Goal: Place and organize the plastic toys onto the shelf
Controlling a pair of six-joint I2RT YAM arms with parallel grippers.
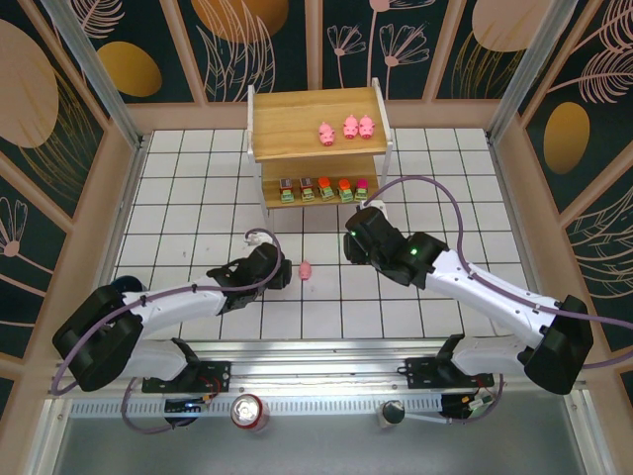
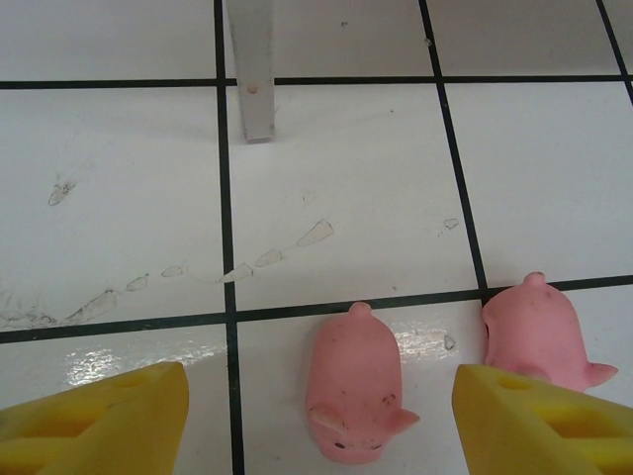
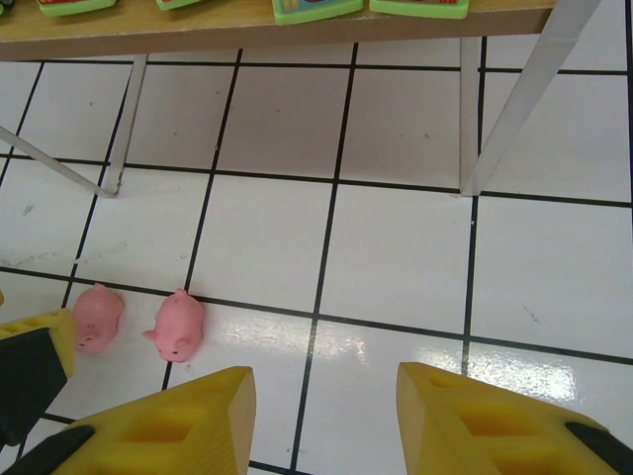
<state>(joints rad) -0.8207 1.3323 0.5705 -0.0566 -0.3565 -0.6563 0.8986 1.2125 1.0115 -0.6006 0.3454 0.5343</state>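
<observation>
On the white tiled tabletop (image 1: 198,188), in front of the small two-tier wooden shelf with thin white legs (image 1: 287,129), the left gripper (image 2: 321,386) hangs low with its yellow fingers (image 2: 109,416) spread. One tiny pink plastic pig figure (image 2: 354,396) lies between them, untouched; a second pink pig (image 2: 539,332) lies just beside one finger. The right gripper (image 3: 318,391) hovers near, jaws apart, gripping nothing. Three more pink pigs (image 1: 346,129) stand on the shelf's top board, and five small green-based blocky pieces (image 1: 324,188) line the lower board.
</observation>
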